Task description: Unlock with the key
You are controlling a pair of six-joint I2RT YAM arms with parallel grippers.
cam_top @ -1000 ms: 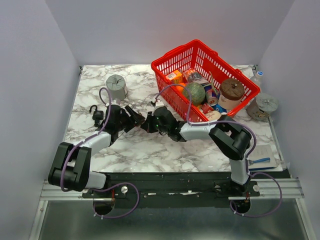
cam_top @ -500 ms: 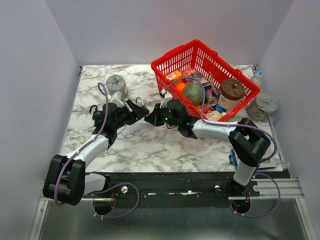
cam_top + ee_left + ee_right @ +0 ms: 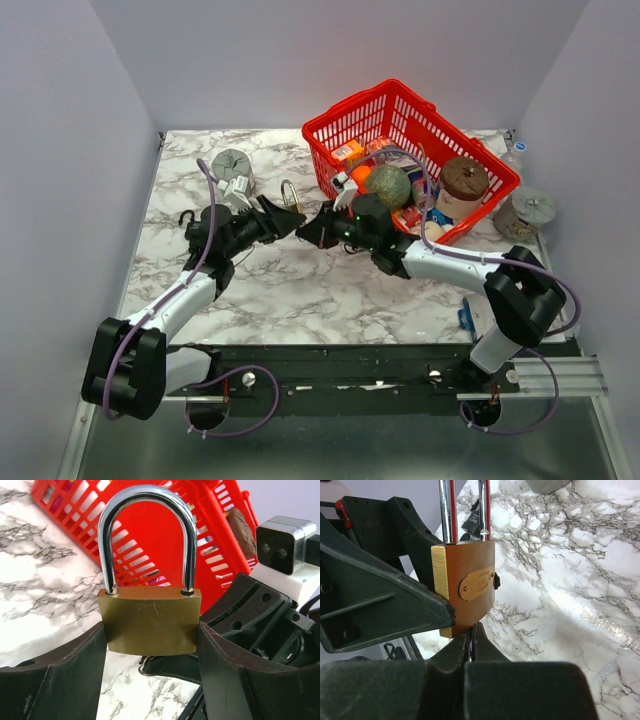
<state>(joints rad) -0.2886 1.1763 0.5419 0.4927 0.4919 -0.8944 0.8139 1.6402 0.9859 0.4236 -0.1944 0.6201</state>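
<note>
Two end effectors meet over your white marble counter (image 3: 300,290), at 9 o'clock of the red plastic mesh basket (image 3: 350,105). Your left end effector (image 3: 278,217) clamps the square brass padlock (image 3: 150,622) by its sides, steel shackle (image 3: 145,494) at 12 o'clock, likely so the underside stays reachable. Your right end effector (image 3: 470,647), pressed together, pinches the tiny silver key (image 3: 472,636) at the lock's 6 o'clock, apparently entering the keyhole.

Slim key (image 3: 472,641) upright beneath brass padlock (image 3: 468,587), mostly hidden
</note>
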